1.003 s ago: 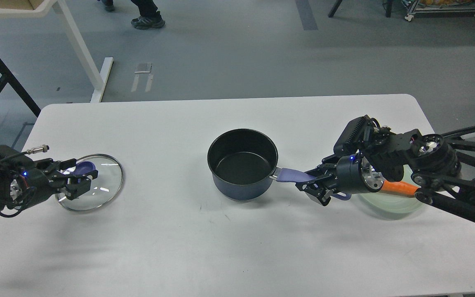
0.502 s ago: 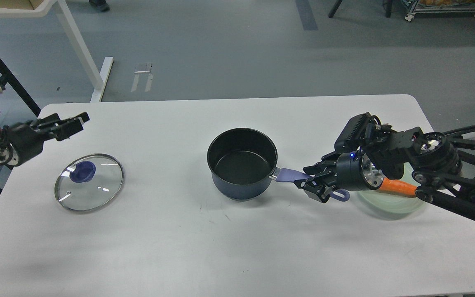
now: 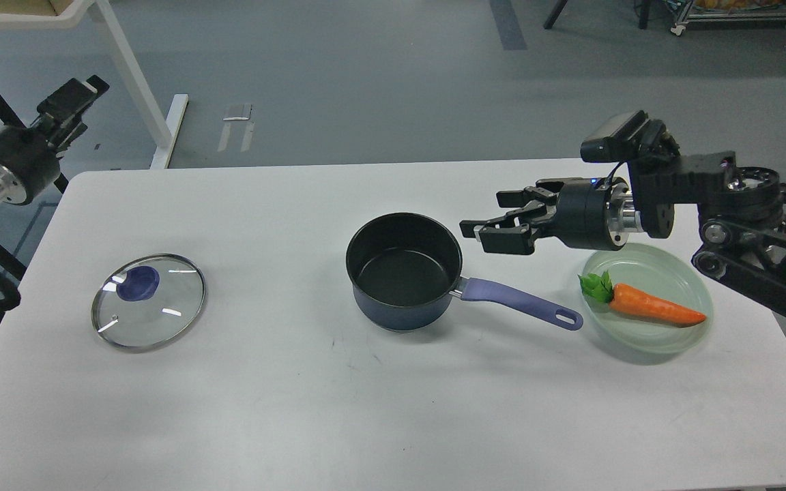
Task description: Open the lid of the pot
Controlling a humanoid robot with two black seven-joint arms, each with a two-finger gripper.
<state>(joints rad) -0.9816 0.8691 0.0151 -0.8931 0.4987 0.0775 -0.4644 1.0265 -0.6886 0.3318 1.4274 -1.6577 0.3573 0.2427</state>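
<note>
Our right arm reaches in from the right edge, its forearm lying nearly level and pointing left. At its far end our right gripper hangs in the air with its two black fingers spread apart and nothing between them. Our left arm is drawn back at the left edge, its wrist angled up and away. Our left gripper is seen small and from the side, so we cannot tell how its fingers stand.
</note>
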